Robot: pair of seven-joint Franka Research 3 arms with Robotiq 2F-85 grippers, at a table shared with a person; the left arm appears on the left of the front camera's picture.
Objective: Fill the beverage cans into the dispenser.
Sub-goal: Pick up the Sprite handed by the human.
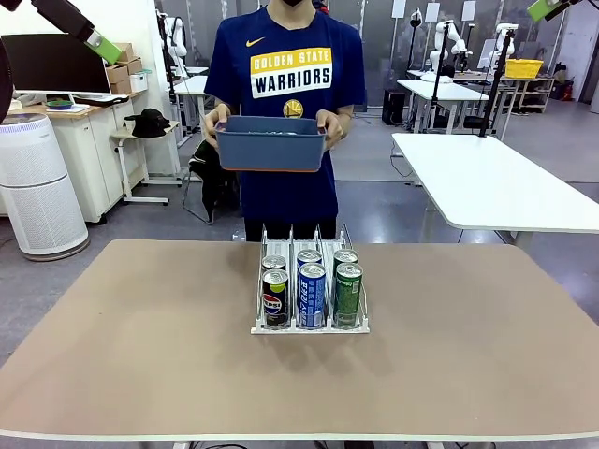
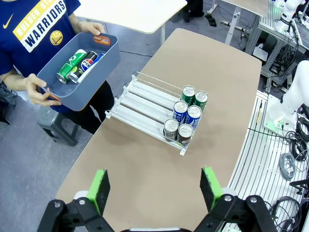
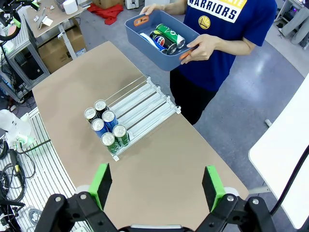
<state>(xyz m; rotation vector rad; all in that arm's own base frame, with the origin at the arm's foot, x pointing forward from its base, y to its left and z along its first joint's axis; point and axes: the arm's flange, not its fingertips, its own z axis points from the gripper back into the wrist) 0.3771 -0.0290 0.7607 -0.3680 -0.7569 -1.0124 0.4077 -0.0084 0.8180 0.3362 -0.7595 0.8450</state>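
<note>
From the front, the rack [image 1: 310, 326] stood at the middle of the table [image 1: 140, 327] with six cans [image 1: 312, 295] upright in it. They stood two to a lane, two black, two blue and two green, all crowded against the low front lip. Behind it a person held a dark blue bin [image 1: 271, 150] in both hands, and from this side the bin's wall hid what lay inside. At the top corners the front view caught a green pad [image 1: 98, 42] of the left jaws and another pad [image 1: 543, 9] of the right jaws, too little to judge either gap.

The wrist views looked down from above and showed the bin's inside. Three more cans [image 2: 79, 63] lay there on their sides: one green, one black, one blue. That made nine cans in all.

The left jaws were spread wide with nothing between them. The rack lay well ahead of them, roughly in line with the gap, and the bin lay farther ahead, off to one side. The right jaws were likewise spread and empty. The rack lay well ahead of them, slightly to one side, with the bin farther on.
</note>
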